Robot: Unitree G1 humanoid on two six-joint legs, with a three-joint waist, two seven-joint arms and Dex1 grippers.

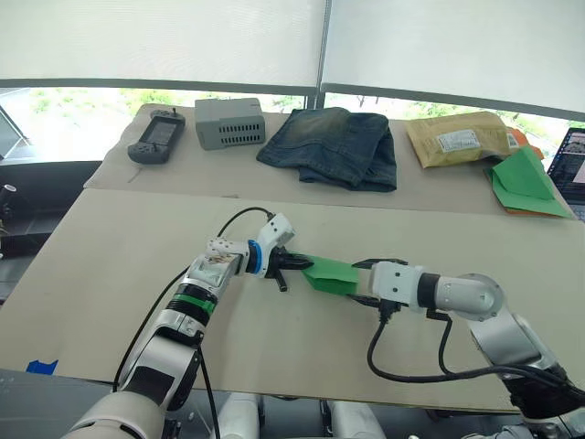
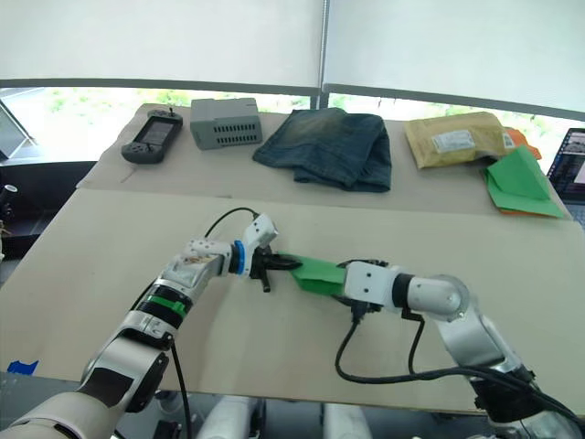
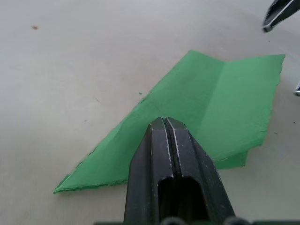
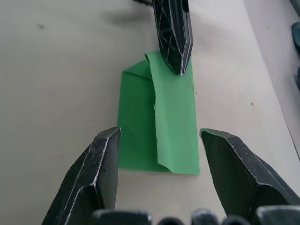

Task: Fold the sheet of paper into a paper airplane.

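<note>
Folded green paper (image 1: pixel 331 274) lying flat on the bench (image 1: pixel 119 265), centre of the head views, between the two tools. Narrow wedge shape with a crease along it and one flap overlapping, pointed end toward the left tool. Left tool (image 1: pixel 294 262) reaching in from lower left, fingers (image 3: pixel 176 159) pressed together, tips at the paper's pointed end; whether pinching the edge or merely pressing on it, cannot tell. Right tool (image 4: pixel 159 138) coming in from the lower right, fingers (image 4: pixel 101 164) spread wide, straddling the paper's blunt end, not touching it. Along the top of the head views, on the far bench strip: handheld controller (image 1: pixel 155 135) at upper left, grey box (image 1: pixel 229 122) beside it, folded jeans (image 1: pixel 334 146) in the middle, padded envelope (image 1: pixel 462 137) to the right, green paper heap (image 1: pixel 526 181) over an orange sheet at the far right edge.
</note>
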